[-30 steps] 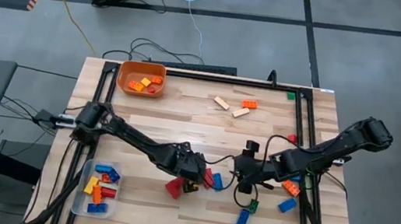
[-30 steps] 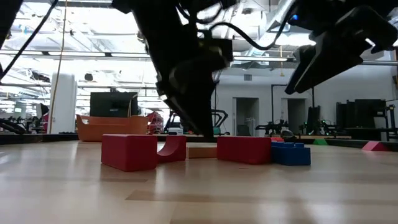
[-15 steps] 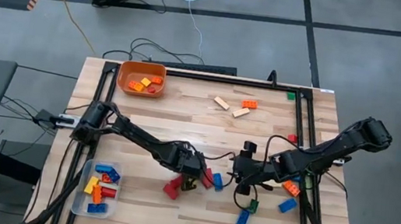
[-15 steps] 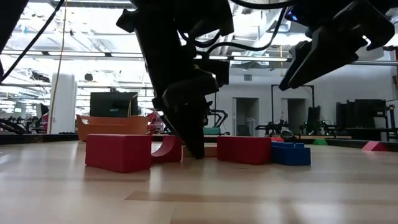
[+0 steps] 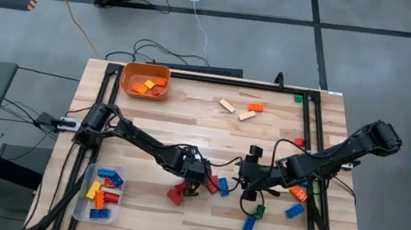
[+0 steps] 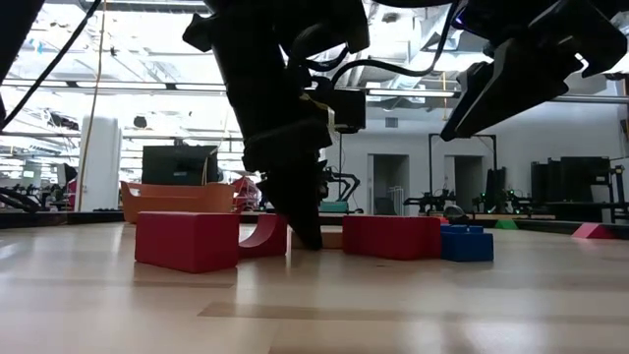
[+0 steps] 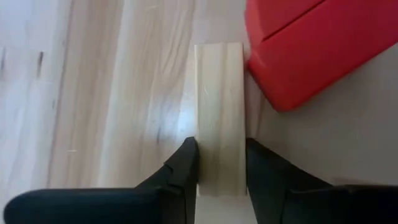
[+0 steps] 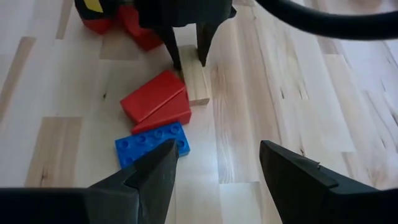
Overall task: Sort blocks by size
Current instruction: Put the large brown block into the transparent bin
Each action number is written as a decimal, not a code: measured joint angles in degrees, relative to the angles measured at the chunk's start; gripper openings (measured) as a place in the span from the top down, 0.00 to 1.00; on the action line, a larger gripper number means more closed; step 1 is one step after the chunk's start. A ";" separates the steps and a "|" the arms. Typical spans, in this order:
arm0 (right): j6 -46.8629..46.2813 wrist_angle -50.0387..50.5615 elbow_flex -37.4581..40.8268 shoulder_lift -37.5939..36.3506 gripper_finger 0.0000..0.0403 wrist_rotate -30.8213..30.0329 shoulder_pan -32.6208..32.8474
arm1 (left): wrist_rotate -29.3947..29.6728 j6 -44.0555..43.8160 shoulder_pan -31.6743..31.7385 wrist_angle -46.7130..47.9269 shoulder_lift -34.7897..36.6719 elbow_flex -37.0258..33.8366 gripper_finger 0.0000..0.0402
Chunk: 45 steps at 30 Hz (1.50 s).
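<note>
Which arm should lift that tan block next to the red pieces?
Left. The left gripper already has its fingers on either side of the tan block, down at the table. The right gripper hangs open above the blue brick, farther from it.

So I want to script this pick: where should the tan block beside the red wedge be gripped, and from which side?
Grip the tan block across its two long narrow sides, coming straight down from above. It lies flat, and the red wedge crowds one corner, so take the end away from the wedge. The left gripper already straddles it there, fingers touching both sides.
</note>
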<state>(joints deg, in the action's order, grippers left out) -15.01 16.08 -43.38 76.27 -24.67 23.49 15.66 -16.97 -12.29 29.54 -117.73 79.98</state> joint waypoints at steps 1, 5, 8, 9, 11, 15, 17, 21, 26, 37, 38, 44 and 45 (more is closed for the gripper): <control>-0.11 0.00 0.00 0.00 0.35 -0.01 0.00 | 0.00 0.00 0.04 0.49 0.35 -0.02 0.77; -0.37 0.01 0.00 0.00 0.35 -0.01 0.00 | 1.93 0.09 0.19 4.99 4.04 -0.33 0.77; -0.21 -0.01 0.00 0.00 0.35 -0.12 -0.20 | 5.36 0.21 0.24 9.17 8.56 -0.18 0.77; -0.14 0.00 0.00 0.00 0.35 -0.30 -0.38 | 5.90 -0.07 0.34 11.12 10.09 -0.15 0.77; -0.12 0.00 0.00 0.00 0.35 -0.74 -0.54 | 6.82 -1.43 0.37 14.64 13.27 -0.17 0.77; -0.52 0.08 0.00 0.00 0.35 -0.91 -1.14 | 9.00 -6.74 -0.03 23.79 19.88 -0.10 0.77; -1.29 -0.28 -0.01 0.00 0.35 -1.11 -1.16 | 11.58 -10.19 -0.81 29.19 22.16 -0.10 0.77; -0.18 -6.63 2.90 0.31 0.35 -2.56 -1.08 | 17.10 -15.34 -2.17 37.63 26.31 -1.49 0.77; 2.42 -17.75 8.38 0.33 0.35 -2.51 -3.24 | 19.04 -16.54 3.30 37.76 32.99 -9.95 0.77; 3.11 -19.12 9.31 0.35 0.35 -1.18 -5.29 | 9.01 -5.89 18.01 24.82 42.00 -26.11 0.77; 3.11 -19.06 9.31 0.35 0.35 -1.14 -5.37 | 8.21 -5.76 17.40 24.66 42.30 -26.11 0.77; 3.35 -19.11 9.31 0.35 0.35 -1.14 -6.09 | -13.39 -2.51 7.82 23.02 45.03 -26.09 0.77; 3.35 -19.12 9.31 0.35 0.35 -1.14 -6.08 | -17.68 -4.24 4.98 22.90 45.33 -26.08 0.77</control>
<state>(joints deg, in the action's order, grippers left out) -11.66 -3.05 -34.06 76.62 -25.80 17.41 -2.02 -21.22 -7.31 52.45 -72.39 53.90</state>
